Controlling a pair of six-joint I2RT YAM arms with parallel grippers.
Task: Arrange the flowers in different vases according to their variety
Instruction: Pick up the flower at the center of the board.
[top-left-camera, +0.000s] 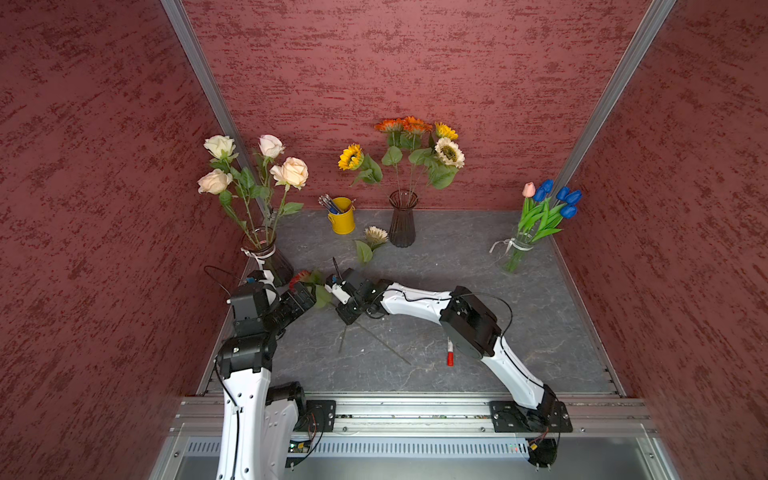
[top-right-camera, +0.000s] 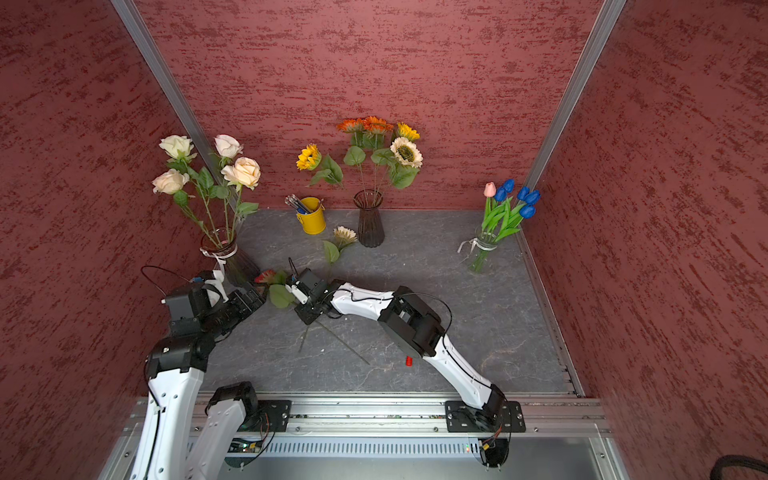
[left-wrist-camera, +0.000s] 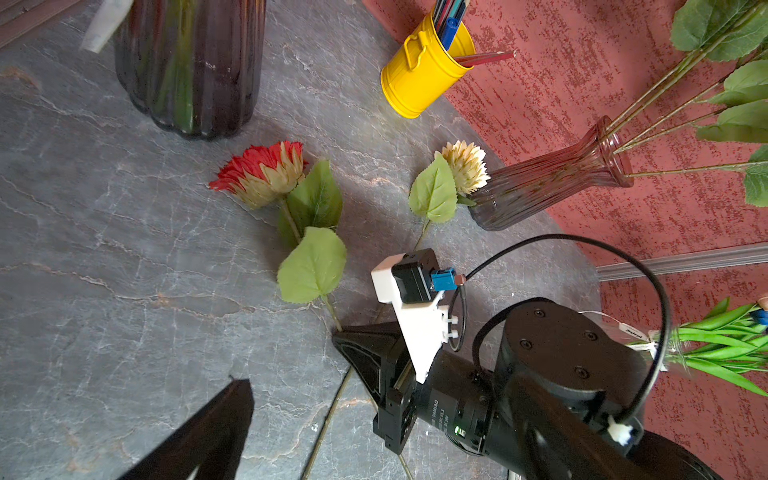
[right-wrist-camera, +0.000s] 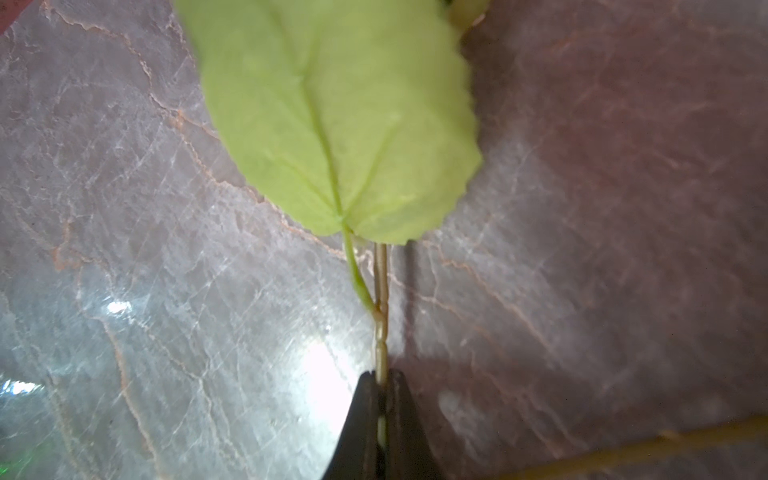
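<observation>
right tool (right-wrist-camera: 382, 374) gripping red sunflower (left-wrist-camera: 257, 176) stem, motor (left-wrist-camera: 446, 405) marked "damiao"

Table (top-left-camera: 478, 324): rose vase (top-left-camera: 268, 259) left, ribbed vase (top-left-camera: 402, 226) far centre, tulip vase (top-left-camera: 514, 257) right. Pen cup (top-left-camera: 343, 220) left of ribbed vase. First loose sunflower (top-left-camera: 376, 235) lies just beside ribbed vase, second loose sunflower (top-left-camera: 300, 279) beside rose vase. Marker (top-left-camera: 450, 357) near centre.

Table (top-left-camera: 478, 257): grey veined stone look, low sheen. Vase (top-left-camera: 402, 224) at 12 o'clock: ribbed dark glass. Cup (top-left-camera: 343, 222): glossy yellow metal. My right fingers (right-wrist-camera: 361, 424): matt black plastic. Stem (right-wrist-camera: 381, 291): ridged plastic.
</observation>
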